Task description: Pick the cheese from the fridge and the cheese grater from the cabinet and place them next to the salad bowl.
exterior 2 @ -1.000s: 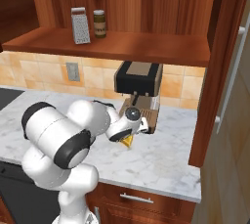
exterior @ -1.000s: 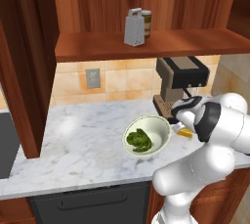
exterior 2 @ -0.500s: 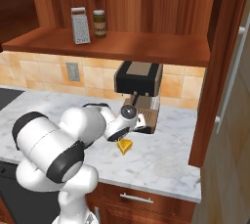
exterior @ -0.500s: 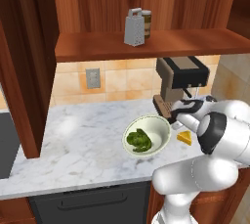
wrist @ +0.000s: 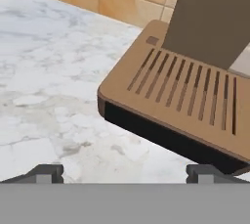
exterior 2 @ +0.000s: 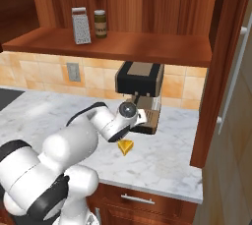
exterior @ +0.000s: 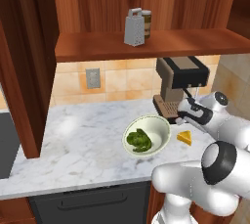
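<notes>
The cheese (exterior: 184, 138) lies on the tabletop (exterior: 88, 140) just beside the bowl (exterior: 146, 135). The pincer (wrist: 124, 171) hangs spread wide and empty. The grater (exterior: 134, 27) stands on the cabinet shelf (exterior: 146, 46); likely light, stiff, slick metal, so take its handle.

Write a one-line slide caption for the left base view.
Cheese lies on the counter right of the salad bowl; the grater waits on the cabinet shelf.

Both base views overlook the counter (exterior: 88, 140); hand view sits close
</notes>
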